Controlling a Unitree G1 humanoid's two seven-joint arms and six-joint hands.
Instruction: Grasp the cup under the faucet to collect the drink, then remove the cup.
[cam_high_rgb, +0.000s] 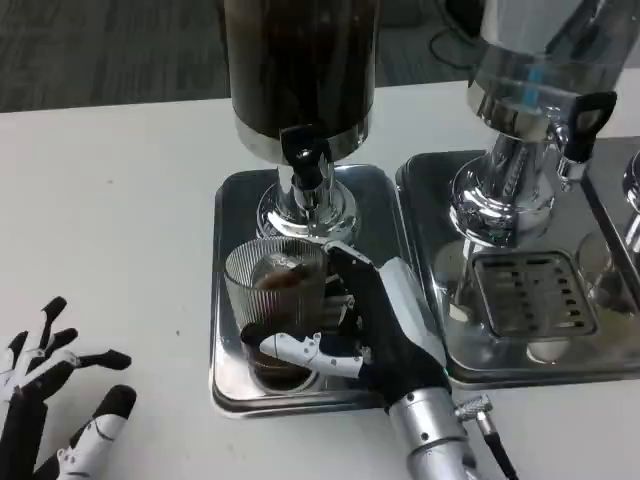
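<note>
Two hands in the head view. We log the right hand (375, 325) wrapped around the cup (277, 300), thumb across its near lower wall and the other fingers (340, 300) pressed against its right side; the grip sits at about mid-height and below. The left hand (55, 395) hovers above the white table (110, 200) at near left, well apart from the work, fingers spread and holding nothing.

The cup is a clear ribbed tumbler standing on the left steel drip tray (225, 290), just near of the black-handled faucet (305, 160) of the dark drink dispenser (298, 70). We see dark liquid in its lower part and a wet patch higher up; the exact fill level we cannot tell. A second dispenser (530, 90) with its own slotted tray (520, 290) stands to the right.

Handling judgement: the tumbler looks rigid and likely brittle, glass or hard plastic, we cannot tell which. The ribs should help friction, but wet walls and a polished tray invite slipping. With liquid inside it will be bottom-heavy and prone to sloshing. We judge the current low-to-middle wrap a sound hold: keep it upright, lift it off the tray, then draw it toward the near edge without tilting.
</note>
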